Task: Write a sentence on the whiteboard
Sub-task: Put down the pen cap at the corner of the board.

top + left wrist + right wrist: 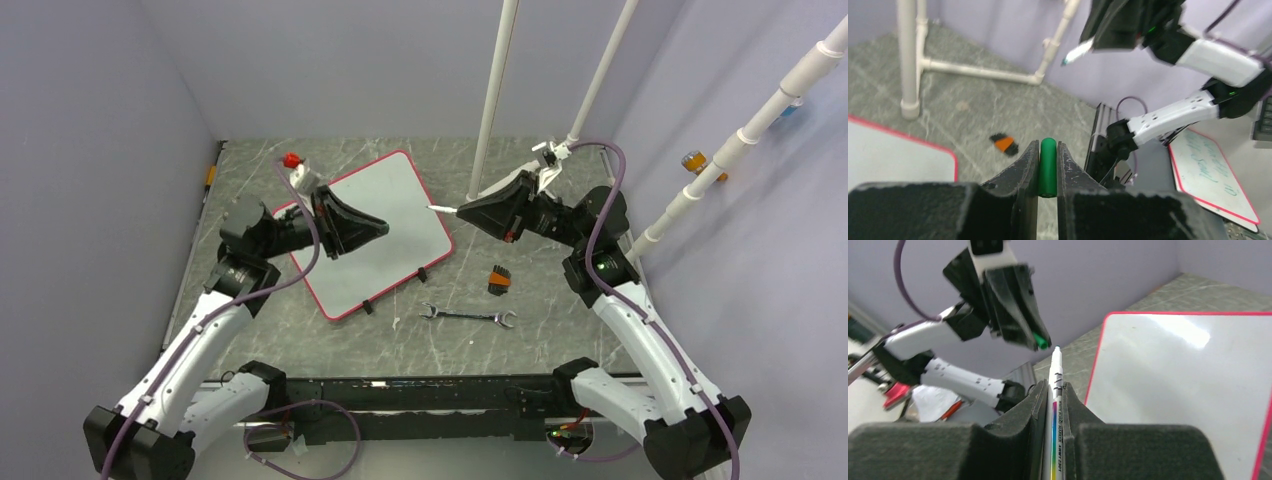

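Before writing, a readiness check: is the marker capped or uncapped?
Uncapped: the left gripper holds the green cap; the right gripper grips the marker, tip bare.

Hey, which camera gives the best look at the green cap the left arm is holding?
The left wrist view: the green cap sits large and centred, clamped in the left pincer. The right wrist view shows only its end poking out of the pincer; in the top view the pincer hides it.
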Controlling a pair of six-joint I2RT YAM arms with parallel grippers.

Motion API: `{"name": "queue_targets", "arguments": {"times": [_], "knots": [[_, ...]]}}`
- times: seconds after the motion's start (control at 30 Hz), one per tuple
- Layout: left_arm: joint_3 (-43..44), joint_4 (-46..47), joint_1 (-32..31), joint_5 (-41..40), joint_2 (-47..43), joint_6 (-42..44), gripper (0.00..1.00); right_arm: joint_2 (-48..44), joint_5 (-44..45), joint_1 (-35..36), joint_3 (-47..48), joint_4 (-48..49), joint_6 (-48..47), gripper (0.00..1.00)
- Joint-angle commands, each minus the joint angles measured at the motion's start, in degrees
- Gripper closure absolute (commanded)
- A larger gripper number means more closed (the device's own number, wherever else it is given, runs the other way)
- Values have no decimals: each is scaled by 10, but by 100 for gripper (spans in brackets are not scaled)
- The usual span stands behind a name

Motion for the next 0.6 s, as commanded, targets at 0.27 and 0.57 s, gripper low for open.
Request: {"name": "queue_targets", "arguments": {"times": [0.27, 0.57], "knots": [[-255, 88, -125, -213, -20, 79, 100, -39, 250, -2, 12, -152, -90, 100], [-342, 189, -256, -387, 72, 152, 100, -42, 285, -2, 10, -185, -95, 100]]}}
